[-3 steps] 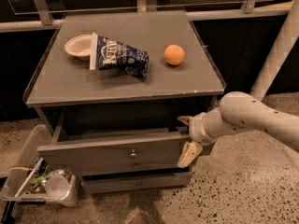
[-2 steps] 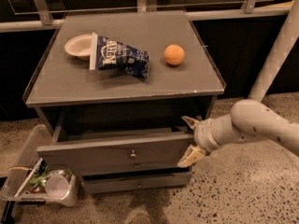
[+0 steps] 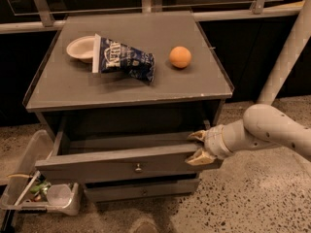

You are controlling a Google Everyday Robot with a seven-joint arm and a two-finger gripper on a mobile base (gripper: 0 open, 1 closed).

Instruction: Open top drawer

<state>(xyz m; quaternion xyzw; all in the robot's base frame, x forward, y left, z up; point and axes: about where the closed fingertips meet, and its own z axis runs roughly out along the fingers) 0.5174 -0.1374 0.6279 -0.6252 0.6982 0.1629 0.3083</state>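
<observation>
Far left on the speckled floor, below the cabinet's left edge: a clear plastic bin with a see-through cup and something green inside. Above it, a dark grey cabinet. Near the left rear corner of its top, a pale bowl, touching a crumpled blue snack bag just to its right. Further right, apart from the bag and toward the right edge, an orange. Under the top, the top drawer, pulled partway out of its opening, front face tilted slightly down at the left, small round knob at centre. Beneath that, a lower drawer, narrower and pushed in. At the right end of the top drawer front, the gripper, fingers partly open, one at the top edge of the front, the other lower down at its right corner; cannot tell whether either presses on the wood. Behind it, a thick grey arm reaching in from the right edge. Far right, a slanted grey post.
</observation>
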